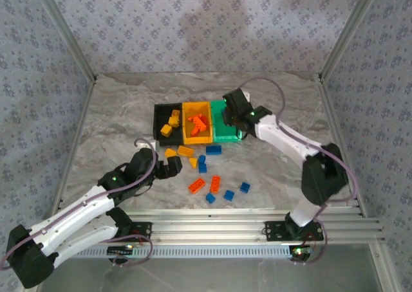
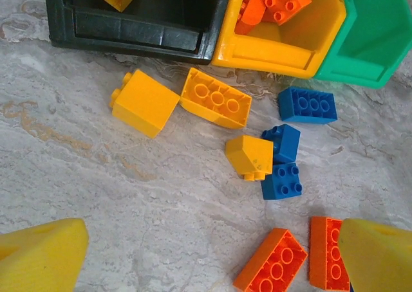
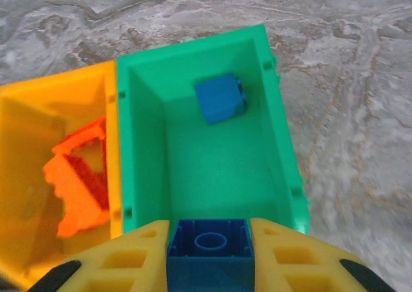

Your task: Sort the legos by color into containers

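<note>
Three joined bins stand mid-table: black [image 1: 159, 115], yellow-orange [image 1: 197, 137] and green [image 1: 226, 136]. My right gripper [image 3: 209, 231] hovers over the green bin's [image 3: 219, 176] near end, shut on a blue brick [image 3: 209, 250]. Another blue brick [image 3: 221, 98] lies inside that bin. Orange-red bricks [image 3: 80, 182] lie in the yellow-orange bin [image 3: 26, 125]. My left gripper [image 2: 209, 266] is open above bare table, its fingers [image 2: 38, 256] wide apart. Ahead of it lie yellow bricks [image 2: 143, 102], blue bricks [image 2: 308, 104] and two orange-red bricks [image 2: 270, 261].
More loose blue bricks [image 1: 229, 195] lie toward the near edge, right of the orange-red pair [image 1: 196, 184]. Yellow bricks [image 1: 170, 123] sit in the black bin. Metal frame posts and patterned walls close off the table's sides and back.
</note>
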